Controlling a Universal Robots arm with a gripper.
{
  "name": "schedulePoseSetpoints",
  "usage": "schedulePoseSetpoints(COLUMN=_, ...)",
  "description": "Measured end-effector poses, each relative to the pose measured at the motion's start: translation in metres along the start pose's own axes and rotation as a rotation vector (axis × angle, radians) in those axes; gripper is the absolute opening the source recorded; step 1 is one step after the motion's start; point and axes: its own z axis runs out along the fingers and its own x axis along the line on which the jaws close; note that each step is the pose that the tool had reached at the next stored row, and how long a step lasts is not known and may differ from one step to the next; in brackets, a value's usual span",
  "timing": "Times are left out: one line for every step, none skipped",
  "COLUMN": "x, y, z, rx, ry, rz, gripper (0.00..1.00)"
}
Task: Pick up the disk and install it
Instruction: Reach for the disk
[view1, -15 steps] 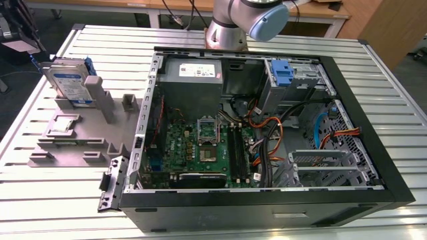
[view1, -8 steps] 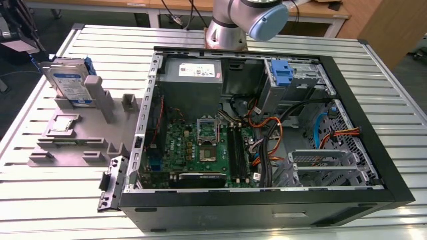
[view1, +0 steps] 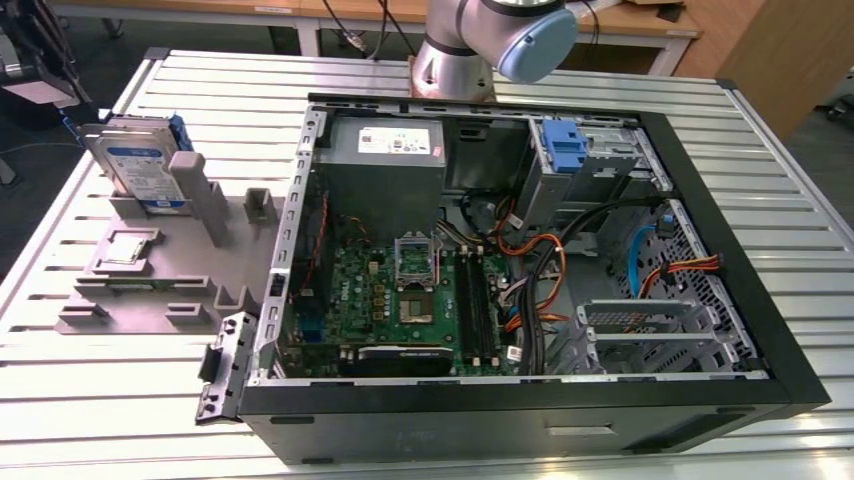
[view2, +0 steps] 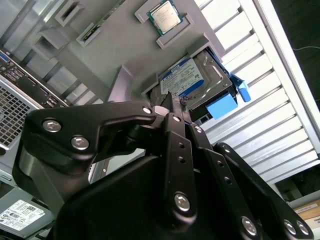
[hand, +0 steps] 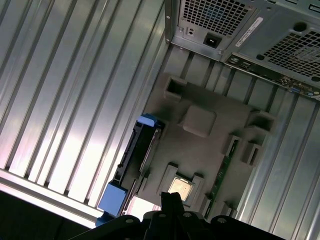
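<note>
Exterior view first: the flat silver-grey disk with its white-and-blue label and blue plastic bracket (view1: 140, 165) stands on edge in a slot of the grey moulded parts holder (view1: 160, 295). The holder sits on the slatted metal table (view1: 120, 420) at the exterior view's left, outside the open black computer case (view1: 534, 410). My grey arm (view1: 461, 50) rises behind the case. I judge this to be the approach to the pick: nothing taken, nothing installed.

Second wrist view: my black gripper (view2: 170, 106) hangs above the holder. The disk (view2: 200, 82) is just beyond my tips, apart from them. My fingers (view2: 175, 112) look pressed together, holding nothing.

First wrist view: the disk (hand: 136, 157) shows edge-on, near the small square processor chip (hand: 180, 187), with my gripper (hand: 171, 198) over that chip's corner of the holder. A grasp, I reckon, calls for parting the fingers and lining them across the disk's two faces, square and clear of the slot walls.
</note>
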Motion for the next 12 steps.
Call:
schedulePoseSetpoints(x=0.0001, y=0.0, z=0.0, rx=-0.0001, ry=-0.0001, rz=0.004, gripper=0.1)
schedulePoseSetpoints(x=0.0003, y=0.0, z=0.0003, rx=-0.0007, ry=-0.0005, rz=0.015, gripper=0.1)
schedulePoseSetpoints(x=0.0003, y=0.0001, z=0.0005, rx=-0.0011, ry=-0.001, rz=0.027, gripper=0.1)
schedulePoseSetpoints(x=0.0004, y=0.0001, z=0.0007, rx=-0.0016, ry=-0.0014, rz=0.039, gripper=0.1)
schedulePoseSetpoints(x=0.0006, y=0.0002, z=0.0008, rx=-0.0019, ry=-0.0017, rz=0.045, gripper=0.1)
schedulePoseSetpoints(x=0.0006, y=0.0002, z=0.0008, rx=-0.0019, ry=-0.0018, rz=0.048, gripper=0.1)
schedulePoseSetpoints(x=0.0006, y=0.0002, z=0.0008, rx=-0.0018, ry=-0.0019, rz=0.048, gripper=0.1)
schedulePoseSetpoints(x=0.0006, y=0.0002, z=0.0008, rx=-0.0019, ry=-0.0018, rz=0.048, gripper=0.1)
schedulePoseSetpoints(x=0.0006, y=0.0002, z=0.0008, rx=-0.0019, ry=-0.0018, rz=0.048, gripper=0.1)
schedulePoseSetpoints(x=0.0006, y=0.0002, z=0.0008, rx=-0.002, ry=-0.0018, rz=0.048, gripper=0.1)
schedulePoseSetpoints(x=0.0006, y=0.0002, z=0.0008, rx=-0.0019, ry=-0.0018, rz=0.048, gripper=0.1)
schedulePoseSetpoints(x=0.0006, y=0.0002, z=0.0008, rx=-0.002, ry=-0.0019, rz=0.048, gripper=0.1)
